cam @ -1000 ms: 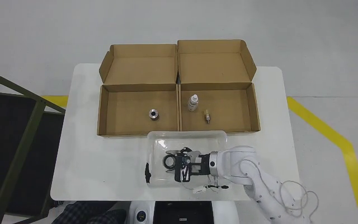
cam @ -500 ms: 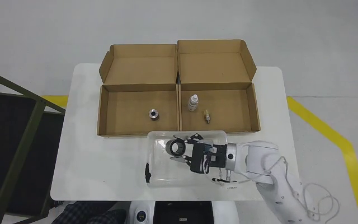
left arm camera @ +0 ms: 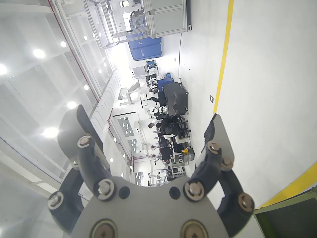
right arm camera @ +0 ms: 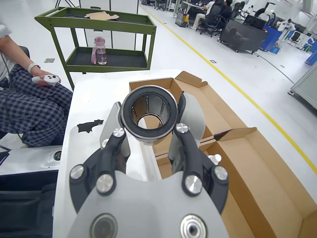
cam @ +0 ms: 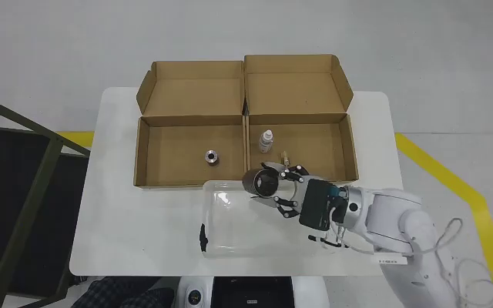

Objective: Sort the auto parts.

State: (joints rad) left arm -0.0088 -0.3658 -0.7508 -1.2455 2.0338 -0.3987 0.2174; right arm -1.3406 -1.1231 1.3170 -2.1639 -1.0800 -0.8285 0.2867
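1. The step looked to be carrying the black-rimmed steel bearing sleeve (cam: 263, 181) beyond the clear plastic tray (cam: 231, 231) to the brown cardboard boxes (cam: 166, 165); done well, it needed height over the box wall and a low, level release.
2. The right gripper (cam: 267, 185) was clamped on the sleeve's sides, above the tray's far rim.

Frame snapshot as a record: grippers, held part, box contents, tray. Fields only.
right gripper: shut on bearing, above the clear tray's far edge, near the seam between the boxes
bearing: hollow cylinder, dark rims
left gripper: open, holding nothing, facing the room
left box: one metal ring
right box: white bottle and small fitting, apart
clear tray: on the table, before the boxes; black tape at its edge
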